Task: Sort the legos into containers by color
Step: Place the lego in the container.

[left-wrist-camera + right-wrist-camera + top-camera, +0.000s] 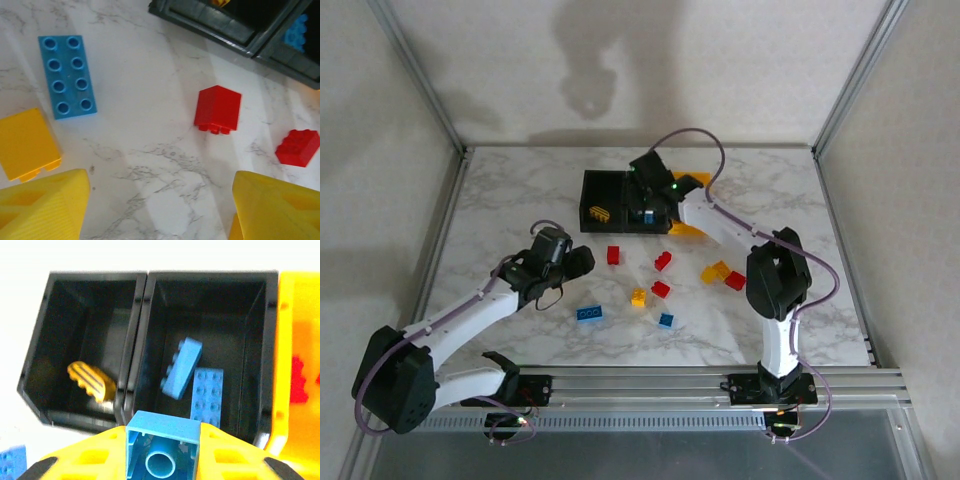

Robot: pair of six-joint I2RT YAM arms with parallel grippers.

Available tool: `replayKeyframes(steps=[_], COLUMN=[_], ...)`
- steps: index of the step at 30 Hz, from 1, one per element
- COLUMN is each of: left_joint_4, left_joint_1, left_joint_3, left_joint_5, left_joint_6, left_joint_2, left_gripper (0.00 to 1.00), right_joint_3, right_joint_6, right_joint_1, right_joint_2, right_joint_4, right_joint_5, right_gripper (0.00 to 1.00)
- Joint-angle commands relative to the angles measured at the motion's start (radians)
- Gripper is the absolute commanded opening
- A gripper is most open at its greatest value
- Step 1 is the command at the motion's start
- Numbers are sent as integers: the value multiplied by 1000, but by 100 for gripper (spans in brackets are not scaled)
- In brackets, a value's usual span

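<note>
My right gripper [162, 456] is shut on a blue lego [163, 426] and holds it above the near wall of the middle black container [210, 305], which holds two blue legos [182, 367]. The left black container [65, 315] holds one yellow piece [91, 381]. A red lego [298, 380] lies in the yellow-orange container [295, 315]. From above, the right gripper [648, 208] hangs over the bins [592, 192]. My left gripper [160, 210] is open above bare table, with a red lego [217, 109] ahead of it, a blue 2x4 lego [67, 76] and a yellow lego [27, 144] at the left.
Loose legos are scattered in front of the bins: red ones [613, 255], [663, 261], [660, 289], [735, 280], an orange one [715, 271], a yellow one [638, 297], blue ones [588, 313], [666, 320]. The left gripper [575, 262] sits left of them. Metal frame posts edge the table.
</note>
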Motion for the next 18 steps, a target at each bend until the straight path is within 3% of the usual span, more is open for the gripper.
replayKeyframes(steps=[1, 10, 18], left_joint_4=[33, 39, 38], left_joint_1=[-10, -15, -16], left_joint_3=[13, 11, 20], left_joint_5=[34, 31, 29], left_joint_6=[-11, -6, 5], left_joint_2=[-13, 9, 35], left_gripper=[76, 76, 76], right_joint_3=[111, 436, 438], right_joint_6=[-39, -34, -25], right_joint_1=[-30, -97, -105], right_joint_2=[102, 335, 387], right_joint_4=[-44, -149, -122], right_joint_5=[7, -46, -75], right_gripper=[29, 30, 31])
